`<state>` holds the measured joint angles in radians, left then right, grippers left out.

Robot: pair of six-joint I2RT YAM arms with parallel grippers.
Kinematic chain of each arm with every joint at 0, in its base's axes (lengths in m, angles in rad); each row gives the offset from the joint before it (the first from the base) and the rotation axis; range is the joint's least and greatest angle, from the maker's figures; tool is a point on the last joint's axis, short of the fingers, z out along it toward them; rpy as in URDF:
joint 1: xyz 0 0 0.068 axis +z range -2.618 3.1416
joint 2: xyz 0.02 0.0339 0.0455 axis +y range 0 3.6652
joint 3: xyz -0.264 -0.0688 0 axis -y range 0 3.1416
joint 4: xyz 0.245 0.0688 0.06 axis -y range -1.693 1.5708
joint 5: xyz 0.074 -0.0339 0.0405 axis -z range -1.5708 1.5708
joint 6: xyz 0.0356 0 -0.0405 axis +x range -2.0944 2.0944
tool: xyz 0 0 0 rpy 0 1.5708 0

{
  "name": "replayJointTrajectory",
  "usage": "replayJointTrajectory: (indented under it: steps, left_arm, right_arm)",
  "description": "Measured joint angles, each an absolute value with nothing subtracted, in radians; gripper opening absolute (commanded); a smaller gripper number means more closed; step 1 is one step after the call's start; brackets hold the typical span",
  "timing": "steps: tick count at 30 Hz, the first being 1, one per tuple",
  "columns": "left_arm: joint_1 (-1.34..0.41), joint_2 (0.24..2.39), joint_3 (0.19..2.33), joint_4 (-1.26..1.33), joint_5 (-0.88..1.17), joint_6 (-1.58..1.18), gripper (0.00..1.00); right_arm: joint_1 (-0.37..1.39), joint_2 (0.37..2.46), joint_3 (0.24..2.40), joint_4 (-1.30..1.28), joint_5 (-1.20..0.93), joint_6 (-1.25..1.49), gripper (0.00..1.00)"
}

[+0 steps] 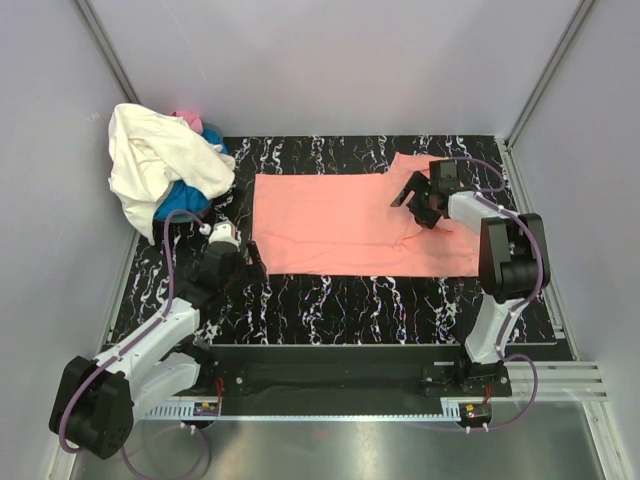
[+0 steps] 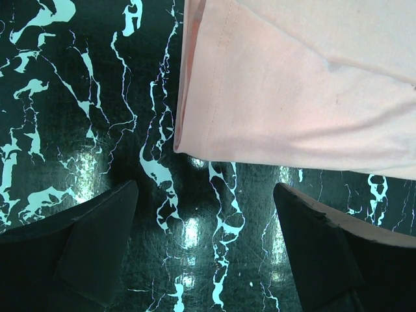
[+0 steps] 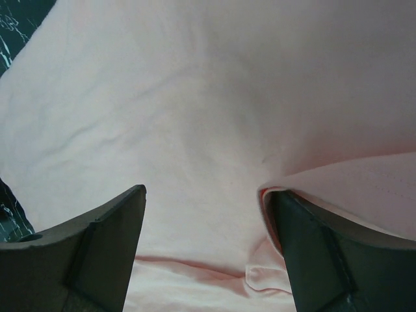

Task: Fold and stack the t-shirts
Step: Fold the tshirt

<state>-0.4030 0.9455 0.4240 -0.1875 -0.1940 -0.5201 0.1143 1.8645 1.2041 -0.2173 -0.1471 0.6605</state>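
The salmon-pink t-shirt point(image 1: 340, 222) lies partly folded on the black marbled mat point(image 1: 330, 300). My left gripper point(image 1: 240, 262) is open and empty just off the shirt's near left corner, which shows in the left wrist view point(image 2: 292, 97). My right gripper point(image 1: 415, 203) is open over the shirt's right part; in the right wrist view point(image 3: 205, 214) one finger point(image 3: 325, 253) sits under a raised fold of the pink cloth point(image 3: 195, 117). The cream-white shirt point(image 1: 150, 165), blue shirt point(image 1: 195, 195) and a bit of hot pink point(image 1: 187, 119) lie heaped at the back left.
Grey walls point(image 1: 40, 200) close in the left, back and right sides. A metal rail point(image 1: 400, 395) with the arm bases runs along the near edge.
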Motion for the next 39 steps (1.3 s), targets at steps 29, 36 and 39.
replayJointTrajectory:
  steps: [29,36,39]
  left_arm:
    - [-0.405,0.945,0.424,-0.187,-0.196,-0.517,0.92]
    - [-0.419,0.965,0.429,-0.187,-0.21,-0.516,0.92]
    - [-0.429,0.999,0.448,-0.189,-0.211,-0.518,0.92]
  right_arm:
    - [0.228,2.106,1.643,-0.556,0.194,0.58,0.95]
    - [0.223,1.863,1.442,-0.529,0.213,0.567,0.99]
    - [0.22,1.691,1.301,-0.483,0.224,0.576,0.98]
